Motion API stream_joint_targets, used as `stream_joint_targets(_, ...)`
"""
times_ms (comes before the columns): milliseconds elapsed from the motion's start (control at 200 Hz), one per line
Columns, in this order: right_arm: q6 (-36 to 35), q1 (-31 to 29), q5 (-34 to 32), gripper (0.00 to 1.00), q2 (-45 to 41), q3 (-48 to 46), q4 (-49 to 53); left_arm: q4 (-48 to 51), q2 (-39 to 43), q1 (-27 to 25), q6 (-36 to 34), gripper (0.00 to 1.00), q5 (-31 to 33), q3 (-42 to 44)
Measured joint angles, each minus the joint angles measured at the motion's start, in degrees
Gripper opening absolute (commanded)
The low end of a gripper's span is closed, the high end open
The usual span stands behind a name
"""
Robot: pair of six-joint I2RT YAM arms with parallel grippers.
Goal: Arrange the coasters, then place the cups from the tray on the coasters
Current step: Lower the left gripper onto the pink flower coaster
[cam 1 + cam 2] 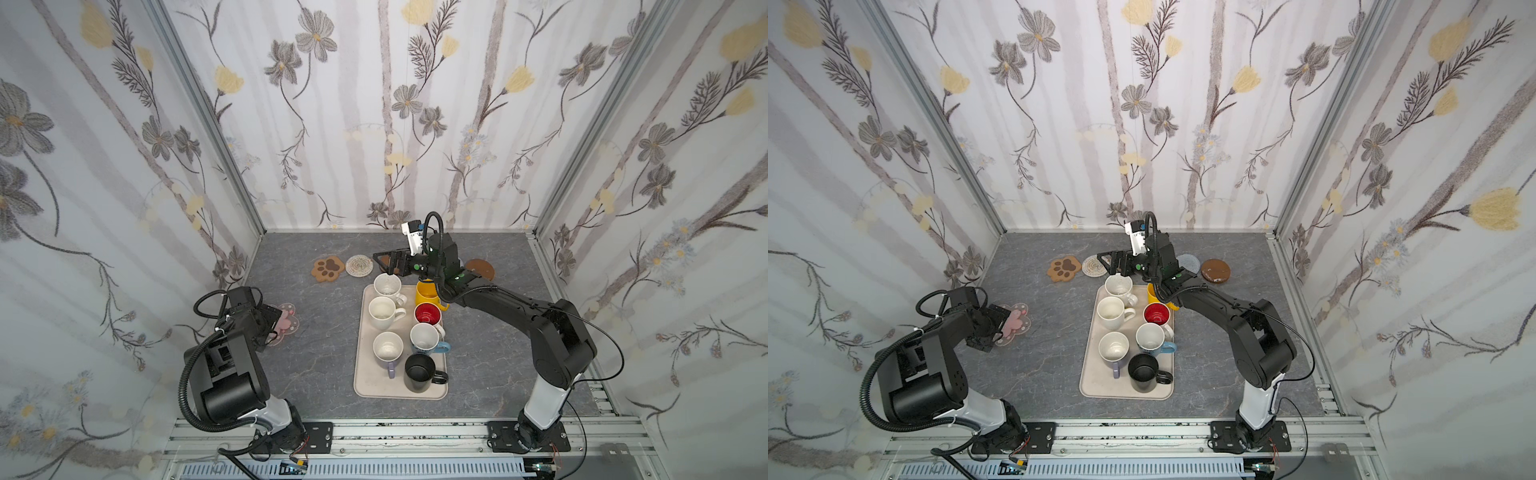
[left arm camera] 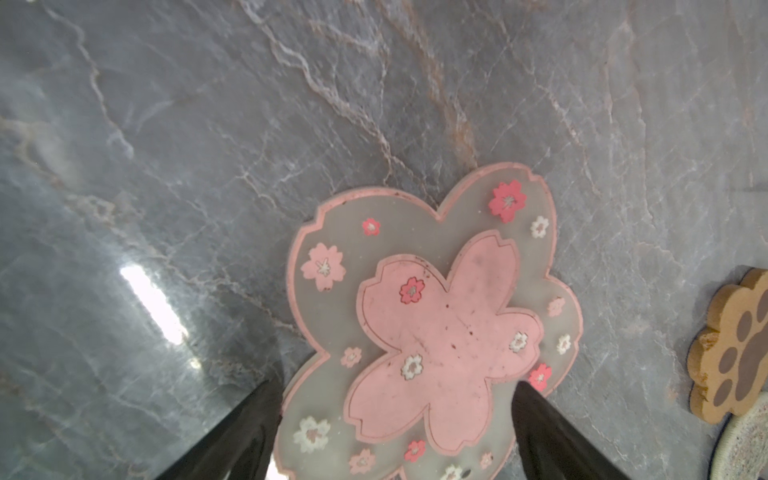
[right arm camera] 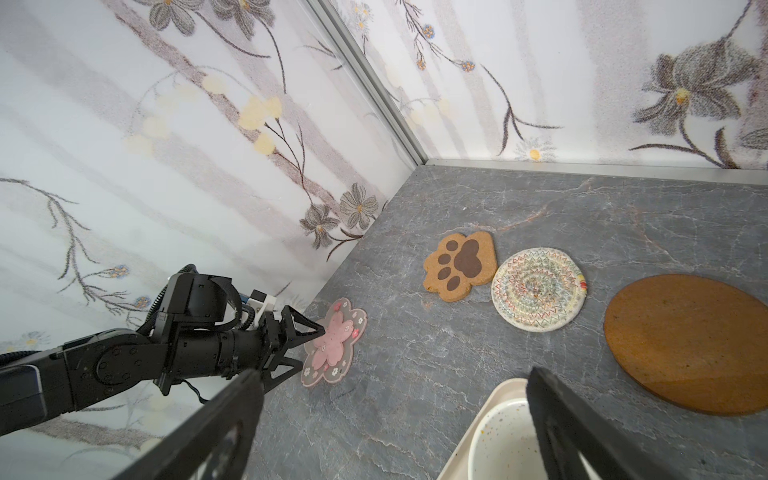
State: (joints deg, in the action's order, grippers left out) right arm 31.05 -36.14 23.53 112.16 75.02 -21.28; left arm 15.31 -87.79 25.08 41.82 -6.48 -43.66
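The pink flower coaster [image 2: 432, 328] lies flat on the table at the left. My left gripper [image 2: 399, 386] is open, a finger close against each side of the coaster. My right gripper [image 3: 395, 386] hangs open above the speckled white cup [image 1: 387, 286] at the far end of the beige tray [image 1: 360, 374]. On the tray also stand the cream [image 1: 382, 311], yellow [image 1: 426, 293], red-inside [image 1: 427, 312], light blue [image 1: 424, 336], lavender [image 1: 387, 347] and black [image 1: 419, 370] cups. Behind the tray lie the paw coaster [image 1: 328, 268], a whitish round coaster [image 1: 359, 265] and a brown disc [image 3: 685, 345].
A grey-blue round coaster [image 1: 1187, 262] and a glossy amber disc [image 1: 1216, 271] lie at the back right, behind my right arm. Flowered walls close the table in on three sides. Bare grey table [image 1: 316, 365] stretches between the pink flower coaster and the tray.
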Motion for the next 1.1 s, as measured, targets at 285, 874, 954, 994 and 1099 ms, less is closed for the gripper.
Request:
stream_joint_targets(285, 0.85, 1.11, 1.55, 1.00, 0.00, -0.85, -1.88, -6.34, -2.73, -0.02, 0.66, 0.87, -0.85, -0.76)
stream_joint_targets(874, 0.85, 2.16, 1.77, 1.00, 0.31, -0.66, -1.99, -7.80, 0.74, -2.29, 5.81, 0.85, -2.05, 0.90)
stream_joint_targets(954, 0.87, 2.25, 1.77, 1.00, 0.33, -0.52, -1.95, -7.67, 3.67, -2.23, 6.84, 0.85, -1.81, 2.45)
stream_joint_targets(994, 0.90, 2.25, 1.79, 1.00, 0.39, -0.39, -1.84, -7.72, 4.98, -2.25, 7.56, 0.85, -1.86, 3.23)
stream_joint_targets(1099, 1.09, 2.29, 1.81, 1.00, 0.42, -0.33, -1.79, -7.58, 7.26, -2.89, 8.76, 0.84, -1.97, 5.09)
